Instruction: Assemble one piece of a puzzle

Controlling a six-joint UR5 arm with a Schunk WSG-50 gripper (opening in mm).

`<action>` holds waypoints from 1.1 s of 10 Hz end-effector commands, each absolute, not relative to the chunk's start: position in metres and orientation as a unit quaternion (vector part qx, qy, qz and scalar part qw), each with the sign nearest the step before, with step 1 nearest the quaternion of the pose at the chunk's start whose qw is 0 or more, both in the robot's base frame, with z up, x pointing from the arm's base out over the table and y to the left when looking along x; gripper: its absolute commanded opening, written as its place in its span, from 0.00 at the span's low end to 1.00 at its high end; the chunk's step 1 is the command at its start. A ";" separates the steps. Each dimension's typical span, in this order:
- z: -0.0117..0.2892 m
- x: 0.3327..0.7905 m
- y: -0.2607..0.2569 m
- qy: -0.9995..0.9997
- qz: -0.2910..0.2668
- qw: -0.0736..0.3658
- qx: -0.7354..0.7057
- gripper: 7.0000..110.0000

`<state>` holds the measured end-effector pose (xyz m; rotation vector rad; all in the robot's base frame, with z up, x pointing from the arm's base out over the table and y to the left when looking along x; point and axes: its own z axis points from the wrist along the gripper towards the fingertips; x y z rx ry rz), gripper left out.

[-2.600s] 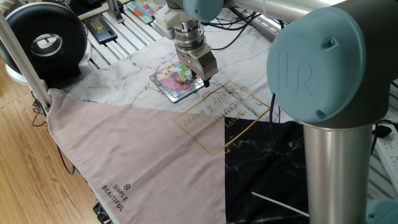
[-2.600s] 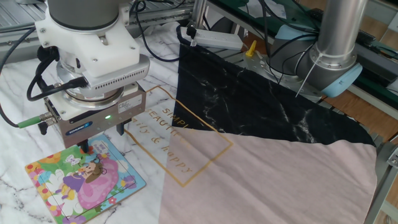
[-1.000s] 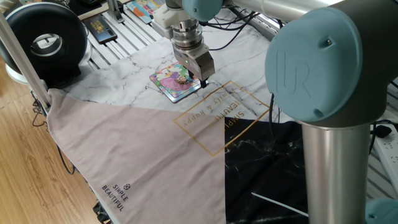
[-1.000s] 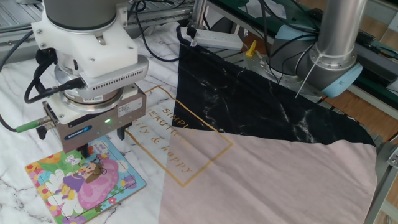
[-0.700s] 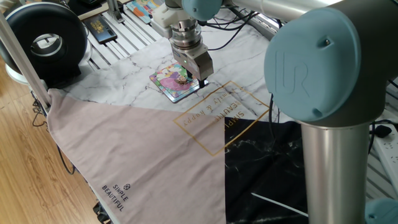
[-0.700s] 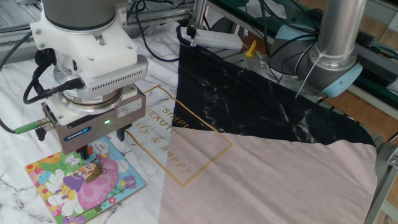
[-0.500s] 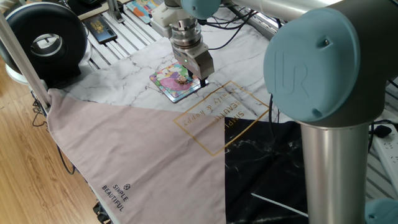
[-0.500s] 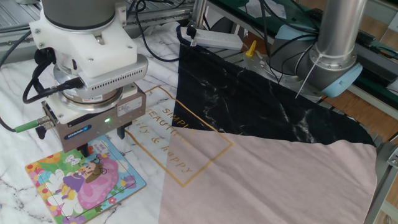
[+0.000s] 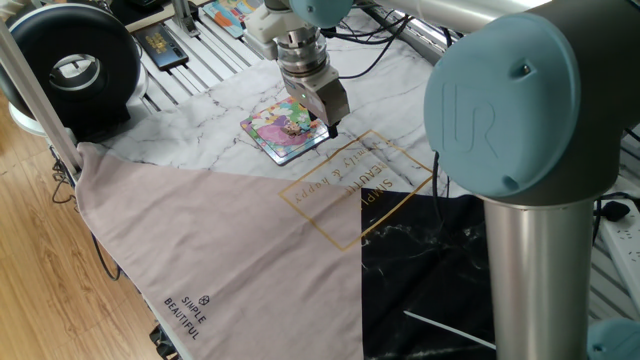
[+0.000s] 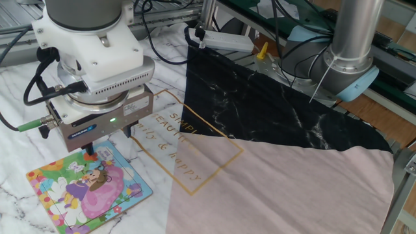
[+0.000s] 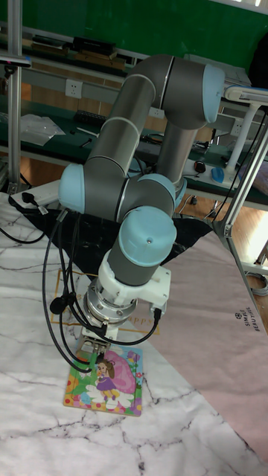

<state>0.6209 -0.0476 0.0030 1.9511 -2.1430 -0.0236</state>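
The grey-and-pale-blue UR5 arm folds down so its wrist points straight at the marble-patterned table, holding the two-finger end effector upright over the corner of the small flat cartoon puzzle in pink, green and yellow that lies at about 11 o'clock in the other fixed view. Its dark fingertips sit low at that corner, and they are released, not clenched. The tiny pinkish-beige piece cannot be made out in any view.
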 end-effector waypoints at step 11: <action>-0.001 0.625 -0.040 -0.739 -0.013 0.113 0.665 0.57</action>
